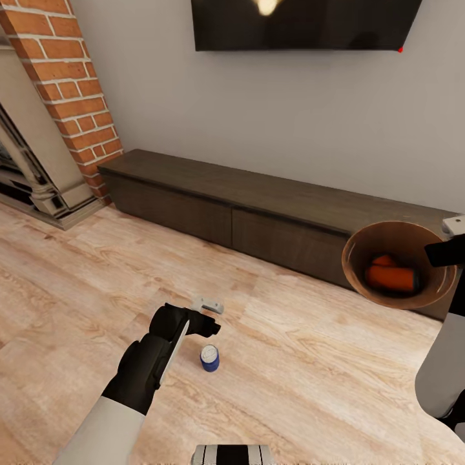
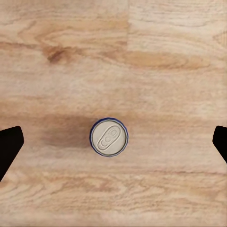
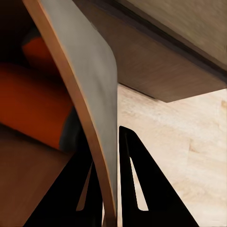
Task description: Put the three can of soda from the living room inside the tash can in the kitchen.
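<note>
Living-room floor (image 1: 310, 361): bin (image 1: 361, 284) holds two orange cans (image 1: 391, 278).

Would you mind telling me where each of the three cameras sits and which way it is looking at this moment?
Head view: on the robot's head, looking forward and down over the wood floor, the dark low cabinet, and both arms.
Left wrist view: on the left arm, looking straight down between the open left gripper fingers at the blue can.
Right wrist view: on the right arm, looking along the right gripper clamped on the trash can wall.
Shared: the blue can and the trash can also show in the head view.
</note>
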